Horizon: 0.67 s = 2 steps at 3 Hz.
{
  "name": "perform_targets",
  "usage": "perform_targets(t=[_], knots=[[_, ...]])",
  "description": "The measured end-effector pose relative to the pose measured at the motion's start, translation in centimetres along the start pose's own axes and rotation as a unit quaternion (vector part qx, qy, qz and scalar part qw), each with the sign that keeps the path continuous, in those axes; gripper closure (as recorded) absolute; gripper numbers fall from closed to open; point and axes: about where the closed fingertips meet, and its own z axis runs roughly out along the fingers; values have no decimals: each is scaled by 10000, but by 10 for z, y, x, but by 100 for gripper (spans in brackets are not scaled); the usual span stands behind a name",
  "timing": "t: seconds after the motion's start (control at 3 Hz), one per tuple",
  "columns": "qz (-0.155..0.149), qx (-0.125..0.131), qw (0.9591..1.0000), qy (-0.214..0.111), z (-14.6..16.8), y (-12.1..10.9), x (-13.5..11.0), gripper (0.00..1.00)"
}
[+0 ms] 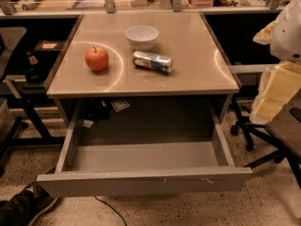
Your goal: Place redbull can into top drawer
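Observation:
The redbull can (153, 61) lies on its side on the tan table top (188, 74), just in front of a white bowl and right of a red apple. The top drawer (141, 180) is pulled out wide below the table's front edge, and its inside shows a dark object and white cards at the back left. White and cream parts of my arm (282, 79) show at the right edge, well right of the can and apart from it. My gripper itself is in view there.
A white bowl (142, 36) stands behind the can and a red apple (97, 59) to its left. A dark chair (284, 131) stands right of the drawer. A shoe (23, 204) is on the floor at the lower left. Cluttered desks run along the back.

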Motion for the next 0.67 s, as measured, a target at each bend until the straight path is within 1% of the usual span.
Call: perform_targets(t=[0.33, 0.67], knots=[[54, -22, 9998, -175, 21, -13, -29, 0], [44, 50, 9999, -149, 23, -12, -34, 0]])
